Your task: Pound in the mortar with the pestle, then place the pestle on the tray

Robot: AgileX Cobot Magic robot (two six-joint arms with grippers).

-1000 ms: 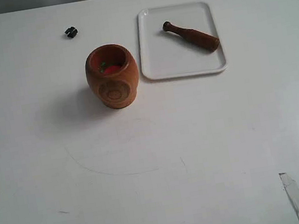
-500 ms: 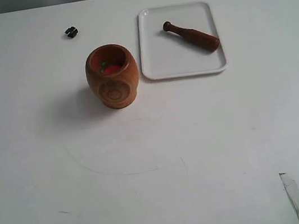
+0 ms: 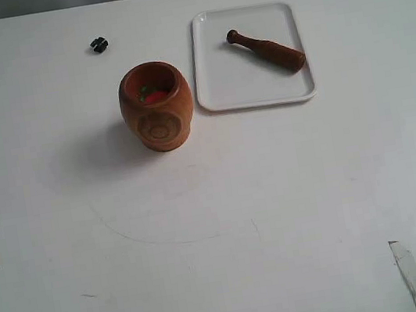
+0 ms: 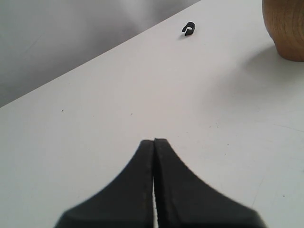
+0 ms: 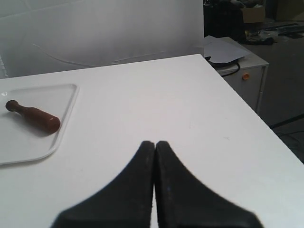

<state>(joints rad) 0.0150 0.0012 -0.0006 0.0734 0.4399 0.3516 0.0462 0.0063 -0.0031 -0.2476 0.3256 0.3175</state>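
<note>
I'm seeing left gripper [image 4: 154,142], right gripper [image 5: 155,144] pinched shut, empty. Fearing pestle [image 5: 33,115] on tray [image 5: 23,142], ahead of right gripper, rolling under off-centre pinch.

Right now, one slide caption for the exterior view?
Dark brown wooden pestle lies diagonally on the flat white tray, beside the orange-brown barrel-shaped wooden mortar.

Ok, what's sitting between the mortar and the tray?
Nothing. The exterior view shows only a narrow strip of bare white table between the mortar and the tray.
</note>
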